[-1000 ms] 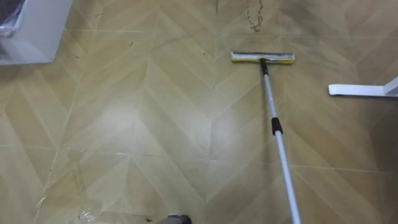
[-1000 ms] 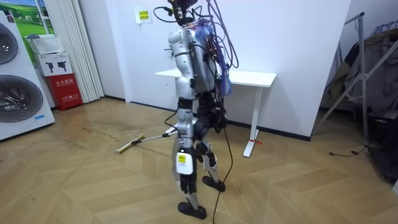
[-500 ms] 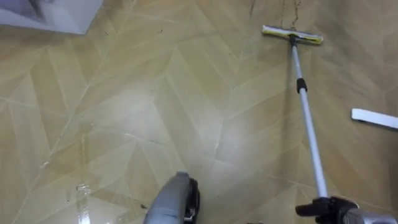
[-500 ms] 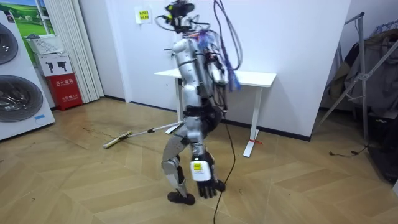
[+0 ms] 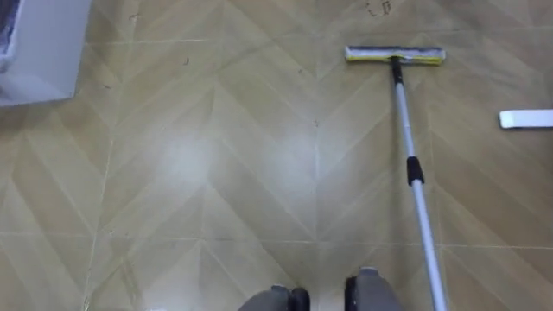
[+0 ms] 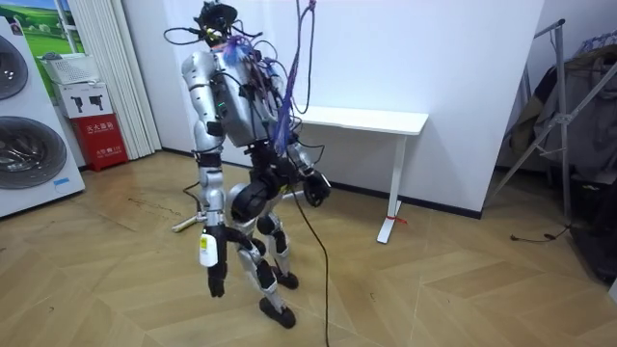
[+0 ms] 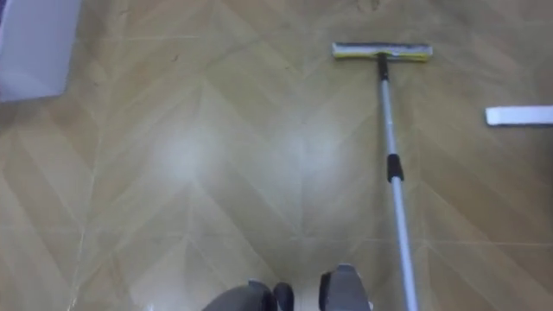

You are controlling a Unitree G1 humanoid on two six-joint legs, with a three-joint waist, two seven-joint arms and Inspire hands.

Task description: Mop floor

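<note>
Floor [image 5: 216, 173]: herringbone wood, lies under the Mop.
Robot: stands at the Mop's handle end, facing the mop head.
Desk [image 6: 376, 120]: white, behind the robot, well apart from the Mop. Desk foot [image 5: 525, 119] sits R of the pole.
White unit [image 5: 39, 52]: far L of the mop head.
Mop [image 5: 406, 155]: mop head [image 5: 395, 55] flat on the Floor. Pole [image 7: 393, 186] runs back to the robot's R side.
L hand [image 6: 214, 281]: hangs by the thigh, clear of the pole, fingers loose, empty.
R hand [image 6: 313, 185]: behind the hip, away from the mop head; grip can't be told.
</note>
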